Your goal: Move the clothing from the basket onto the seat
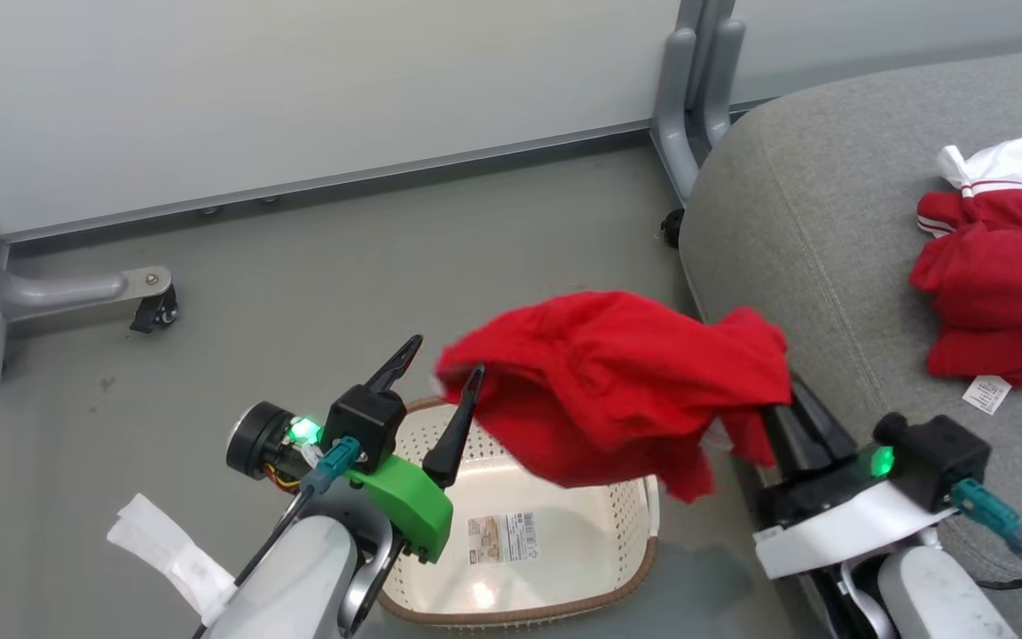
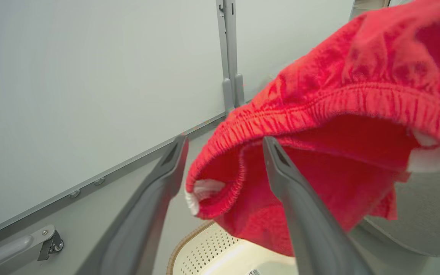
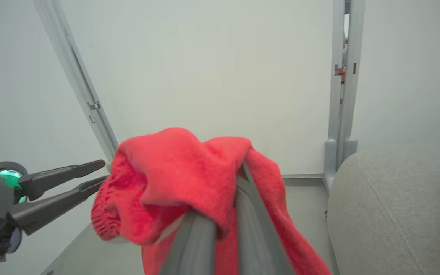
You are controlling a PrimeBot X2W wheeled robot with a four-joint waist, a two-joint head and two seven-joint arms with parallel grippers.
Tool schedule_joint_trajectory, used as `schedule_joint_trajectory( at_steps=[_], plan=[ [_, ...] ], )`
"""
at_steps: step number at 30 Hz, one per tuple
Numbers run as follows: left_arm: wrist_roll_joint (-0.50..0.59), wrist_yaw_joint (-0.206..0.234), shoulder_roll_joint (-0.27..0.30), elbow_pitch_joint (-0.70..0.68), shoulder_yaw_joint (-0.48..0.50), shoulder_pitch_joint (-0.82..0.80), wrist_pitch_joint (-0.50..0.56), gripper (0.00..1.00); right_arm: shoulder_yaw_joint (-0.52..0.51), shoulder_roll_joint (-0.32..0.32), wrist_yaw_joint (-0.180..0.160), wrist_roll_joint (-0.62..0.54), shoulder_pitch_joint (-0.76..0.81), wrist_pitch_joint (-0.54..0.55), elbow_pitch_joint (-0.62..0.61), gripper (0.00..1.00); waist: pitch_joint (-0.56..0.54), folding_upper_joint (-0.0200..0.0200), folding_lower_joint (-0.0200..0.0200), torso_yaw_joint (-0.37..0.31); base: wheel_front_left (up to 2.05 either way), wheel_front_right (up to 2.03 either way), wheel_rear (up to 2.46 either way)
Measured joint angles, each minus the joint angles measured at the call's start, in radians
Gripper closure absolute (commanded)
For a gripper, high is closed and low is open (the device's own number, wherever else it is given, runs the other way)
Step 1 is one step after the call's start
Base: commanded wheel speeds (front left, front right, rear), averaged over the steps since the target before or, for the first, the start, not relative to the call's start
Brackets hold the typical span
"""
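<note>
At the far left of the head view, a grey frame leg with a caster (image 1: 153, 311) stands on the grey floor (image 1: 316, 257), under pale wall panels. To its right, the left claw (image 1: 442, 362) hangs above the basket (image 1: 520, 612), its two dark fingers spread well apart. The tip of its right-hand finger lies against the near edge of the red garment (image 1: 617, 382). In the left wrist view, the garment's gathered elastic hem passes behind that same finger, and part of the hem sits in the gap between the two fingers, which do not pinch it.

The basket sits on the floor with a paper label (image 1: 500, 537) on its bare bottom. The red garment is lifted out and hangs bunched in the air over the basket's far right side. Whether its lowest flap touches the rim cannot be told.

Further right, the right claw (image 1: 782, 413) is clamped on this garment. In the right wrist view, its fingers stand close together with red cloth draped over and between them.

The seat (image 1: 795, 222) fills the right side of the head view, just beside the basket. A second red garment (image 1: 999, 293) lies crumpled on it near the right edge, with white cloth showing at its top and a small white tag (image 1: 987, 393) at its lower edge.
</note>
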Motion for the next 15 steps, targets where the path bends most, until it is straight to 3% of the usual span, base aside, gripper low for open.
schedule_joint_trajectory(
  at_steps=[5,15],
  plan=[
    [-0.009,0.007,0.015,-0.009,0.005,0.007,-0.005,0.00,-0.075,-0.012,0.000,-0.018,-0.001,0.000,-0.085,1.00,0.012,0.0000,0.0000,-0.040,0.00,0.00,0.00],
    [-0.010,0.012,0.029,-0.033,-0.007,0.002,0.001,0.00,-0.109,-0.016,0.000,-0.039,0.006,0.000,-0.189,1.00,0.039,0.0000,0.0000,-0.167,0.00,0.00,0.00]
  ],
)
